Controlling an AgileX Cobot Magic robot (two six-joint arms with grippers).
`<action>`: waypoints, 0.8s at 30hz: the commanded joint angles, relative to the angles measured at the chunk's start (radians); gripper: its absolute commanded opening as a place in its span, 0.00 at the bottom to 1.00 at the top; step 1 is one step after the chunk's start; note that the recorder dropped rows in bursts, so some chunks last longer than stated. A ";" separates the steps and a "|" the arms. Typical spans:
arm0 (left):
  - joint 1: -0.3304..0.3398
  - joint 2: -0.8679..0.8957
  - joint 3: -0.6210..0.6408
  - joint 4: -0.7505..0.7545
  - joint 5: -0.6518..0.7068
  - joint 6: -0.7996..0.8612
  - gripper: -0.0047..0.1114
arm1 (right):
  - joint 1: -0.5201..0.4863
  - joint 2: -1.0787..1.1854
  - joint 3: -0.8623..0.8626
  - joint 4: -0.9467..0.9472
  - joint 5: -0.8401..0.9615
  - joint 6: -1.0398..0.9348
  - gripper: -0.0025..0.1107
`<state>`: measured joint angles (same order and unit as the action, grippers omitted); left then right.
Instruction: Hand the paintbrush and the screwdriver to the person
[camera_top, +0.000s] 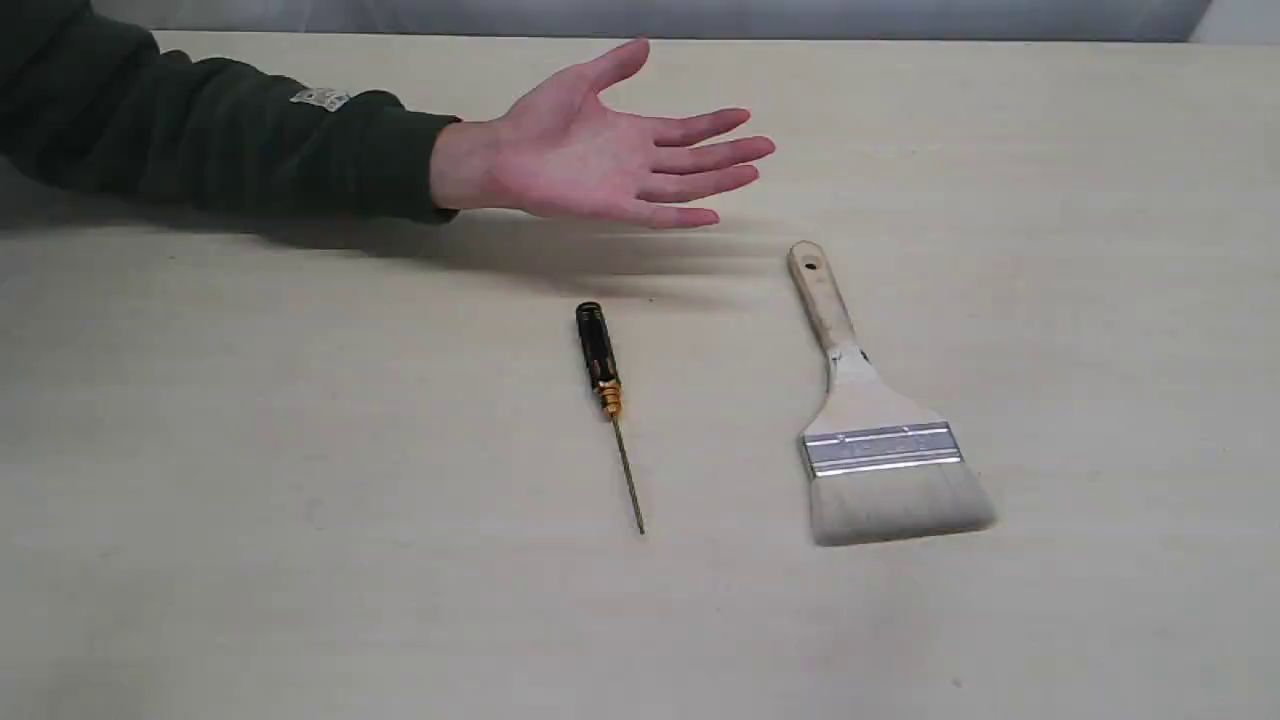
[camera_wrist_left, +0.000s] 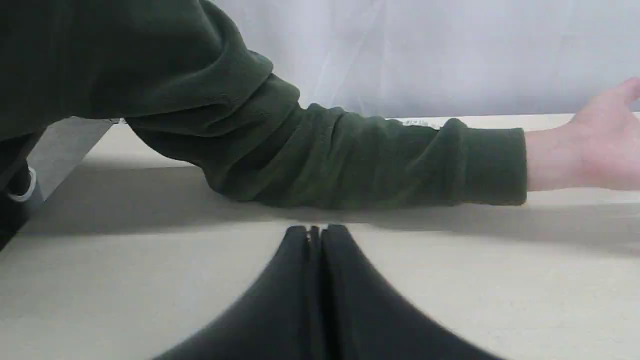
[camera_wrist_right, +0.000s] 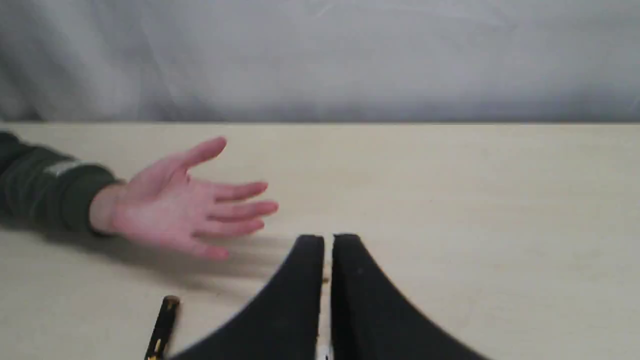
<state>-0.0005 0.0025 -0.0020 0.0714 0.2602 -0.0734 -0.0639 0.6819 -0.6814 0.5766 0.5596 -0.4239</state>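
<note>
The paintbrush (camera_top: 870, 430) lies flat on the table at centre right, its handle pointing away toward the far edge and its bristles toward the near edge. To its left lies the screwdriver (camera_top: 608, 400), black handle far, thin shaft near; its handle end (camera_wrist_right: 162, 325) shows in the right wrist view. The person's hand (camera_top: 610, 150) hovers palm-up above the table beyond both tools, and it also shows as a hand (camera_wrist_right: 185, 205) in the right wrist view. Neither arm appears in the exterior view. My left gripper (camera_wrist_left: 315, 231) is shut and empty, below the green sleeve (camera_wrist_left: 350, 160). My right gripper (camera_wrist_right: 328, 239) is shut and empty.
The pale table top (camera_top: 300, 500) runs to a far edge backed by a grey-white curtain (camera_wrist_right: 320, 55). The person's sleeved forearm (camera_top: 200, 140) stretches in from the far left and casts a shadow on the table.
</note>
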 joint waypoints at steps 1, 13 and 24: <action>-0.007 -0.002 0.002 -0.002 -0.012 -0.002 0.04 | -0.004 0.107 -0.047 0.017 0.072 -0.055 0.06; -0.007 -0.002 0.002 -0.002 -0.012 -0.002 0.04 | 0.169 0.329 -0.103 -0.054 0.033 -0.077 0.06; -0.007 -0.002 0.002 -0.005 -0.009 -0.002 0.04 | 0.228 0.605 -0.219 -0.075 0.075 0.046 0.06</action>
<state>-0.0005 0.0025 -0.0020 0.0714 0.2602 -0.0734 0.1629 1.2499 -0.8777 0.5134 0.6197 -0.3922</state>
